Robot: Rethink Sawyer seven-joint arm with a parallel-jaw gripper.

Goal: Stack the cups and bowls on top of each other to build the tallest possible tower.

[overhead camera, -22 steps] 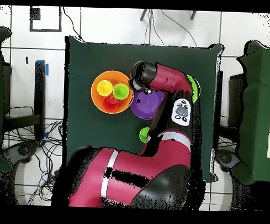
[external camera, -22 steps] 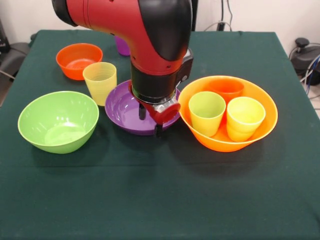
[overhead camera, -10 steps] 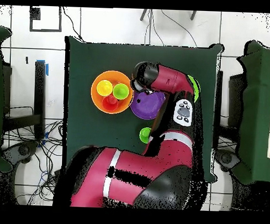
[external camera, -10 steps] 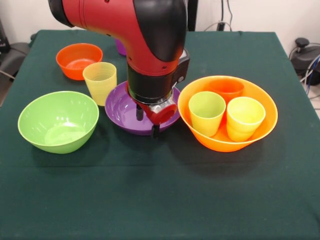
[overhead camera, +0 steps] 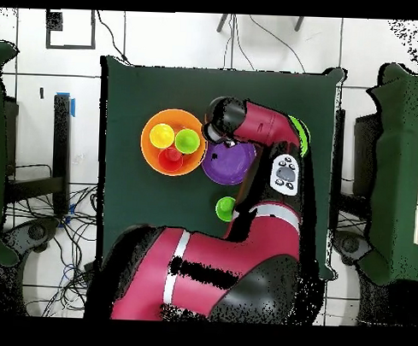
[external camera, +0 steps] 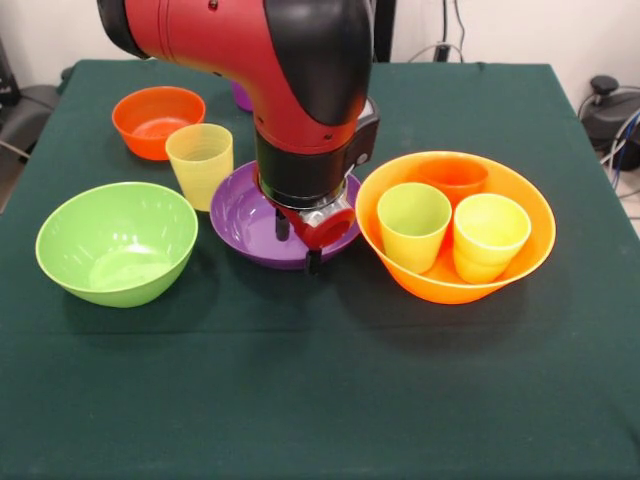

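Green tablecloth (external camera: 300,400) is topped by the purple bowl (external camera: 240,215); gripper (external camera: 300,240) is parked over its rim, jaws open.

The front view sits low and close across the table (external camera: 560,400), facing the arm (external camera: 290,90). The overhead view looks straight down from high up. Both share the tabletop.

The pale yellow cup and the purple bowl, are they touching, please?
Cannot tell: in the front view the pale yellow cup overlaps the purple bowl rim, with no gap or contact shown plainly.
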